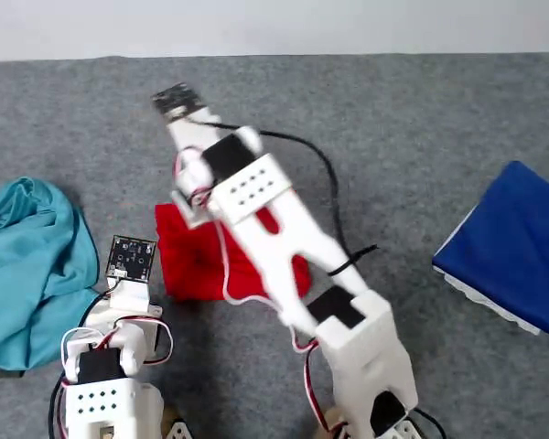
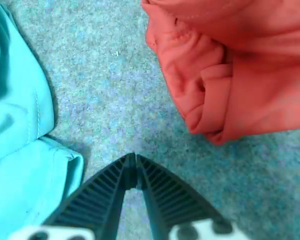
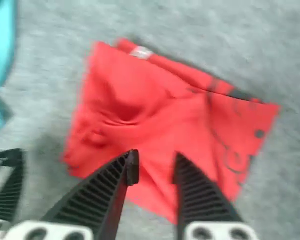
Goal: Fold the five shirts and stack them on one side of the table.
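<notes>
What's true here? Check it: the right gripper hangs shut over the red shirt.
Wrong on one count: the right gripper is open, not shut, as the right wrist view shows. It does hang over the red shirt.

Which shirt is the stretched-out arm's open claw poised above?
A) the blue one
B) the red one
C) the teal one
B: in the right wrist view, the right gripper stands open directly above the red shirt.
</notes>
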Robot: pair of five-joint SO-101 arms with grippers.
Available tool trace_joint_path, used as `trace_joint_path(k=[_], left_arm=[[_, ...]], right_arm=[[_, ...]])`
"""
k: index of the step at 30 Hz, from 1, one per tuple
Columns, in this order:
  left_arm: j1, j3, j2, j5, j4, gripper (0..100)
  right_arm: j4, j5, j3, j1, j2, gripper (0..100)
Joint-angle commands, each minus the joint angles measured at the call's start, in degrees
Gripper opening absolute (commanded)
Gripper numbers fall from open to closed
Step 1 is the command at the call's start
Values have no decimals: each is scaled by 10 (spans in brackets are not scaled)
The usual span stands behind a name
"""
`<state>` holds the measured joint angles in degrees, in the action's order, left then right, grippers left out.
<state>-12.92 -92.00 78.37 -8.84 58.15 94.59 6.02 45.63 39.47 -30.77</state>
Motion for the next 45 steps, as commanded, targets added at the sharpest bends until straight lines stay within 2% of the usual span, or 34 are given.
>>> trace_joint_path(k=[1,7,13,20,26,31,39,41,45], left_arm=[[4,2,4,4,-10,7],[4,2,4,4,-10,7],[4,2,4,4,-10,7],[4,2,4,4,-10,7],[4,2,4,4,-10,7],[4,2,4,4,-10,7],[4,2,4,4,-10,7],[4,2,4,4,-10,7],[4,2,4,4,-10,7]], right_arm=[[9,-34,27,-51,-10,30],[14,-13,27,-71,-59,134],[-18,-14,28,-124,-125,47],[-48,-11,28,-160,-143,190],[-93,-10,28,-155,-143,190],[-94,19,25,-149,-150,190],[-95,23,28,-138,-211,189],[-94,23,28,-138,-218,165],[-90,10,32,-144,-218,1]])
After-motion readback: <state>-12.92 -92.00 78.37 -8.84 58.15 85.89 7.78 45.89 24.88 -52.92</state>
